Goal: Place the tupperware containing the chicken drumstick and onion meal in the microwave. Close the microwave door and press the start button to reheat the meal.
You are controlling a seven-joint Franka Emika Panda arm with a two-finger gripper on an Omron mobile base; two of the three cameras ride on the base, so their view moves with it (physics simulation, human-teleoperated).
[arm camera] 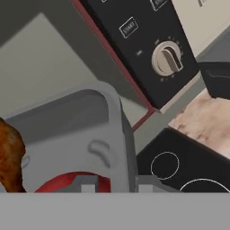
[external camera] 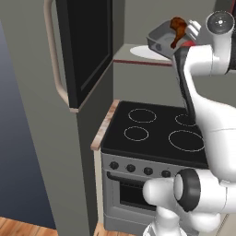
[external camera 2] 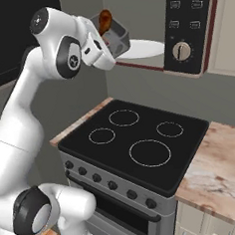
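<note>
Microwave (external camera 2: 148,42) first, as the largest thing in play: it sits above the black-topped stove (external camera 2: 136,143), its cavity open, its white turntable plate (external camera 2: 144,48) bare toward the near edge and its dark button panel (external camera 2: 187,24) with a round dial standing at the cavity's right side. The microwave door (external camera: 85,46) is swung wide to the left, its pale curved handle (external camera: 54,60) at the outer edge. Held up at the mouth of the cavity, just over the front edge of the turntable plate, is the tupperware (external camera 2: 114,40), tilted rather than level, and the gripper (arm camera: 116,184) is clenched on its near rim, one finger inside the wall and one outside as far as the hand view shows. The tub looks light and fairly stiff, though thin translucent plastic would probably flex if squeezed hard, and a pinch on one wall leaves the far end free to sag or swing; its smooth sides look slippery, so the rim is the sensible place to hold. Inside it the chicken drumstick (external camera 2: 104,20) stands high and pokes above the rim, loose and glossy, likely to roll or tip out if the tilt grows. The onion (arm camera: 72,179) lies low on the tub's floor by the fingers, a red curve partly hidden, and seems less apt to escape
</note>
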